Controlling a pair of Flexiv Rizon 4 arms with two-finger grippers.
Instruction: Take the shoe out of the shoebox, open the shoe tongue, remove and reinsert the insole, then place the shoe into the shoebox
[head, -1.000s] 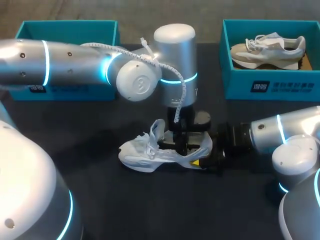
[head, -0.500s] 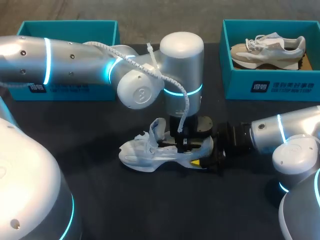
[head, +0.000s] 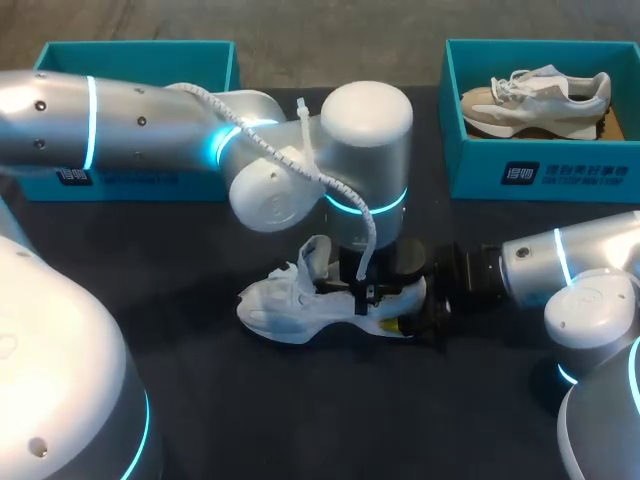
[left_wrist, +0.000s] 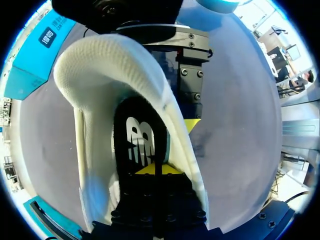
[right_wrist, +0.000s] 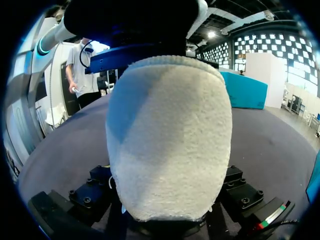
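White shoe out on the table, tongue lifted.
The white shoe (head: 285, 310) stood on its sole mid-table (head: 250, 420), toe to the left, its tongue (head: 315, 258) standing up and a dark insole (left_wrist: 137, 145) lying inside. A teal shoebox (head: 130, 60) sat rear left, and a second shoebox (head: 480, 150) rear right held a beige shoe (head: 530, 100).

A dark table (head: 200, 400) is spread across pretty much the whole frame. At the upper right, a teal box (head: 480, 175) is parked on it, lid off, with a dark logo printed on the front wall. Inside it a beige shoe (head: 530, 100) with white laces is laid lengthwise, toe pointed toward the left of the frame. Something brownish is wedged at the box's right end, can't be made out tbh.
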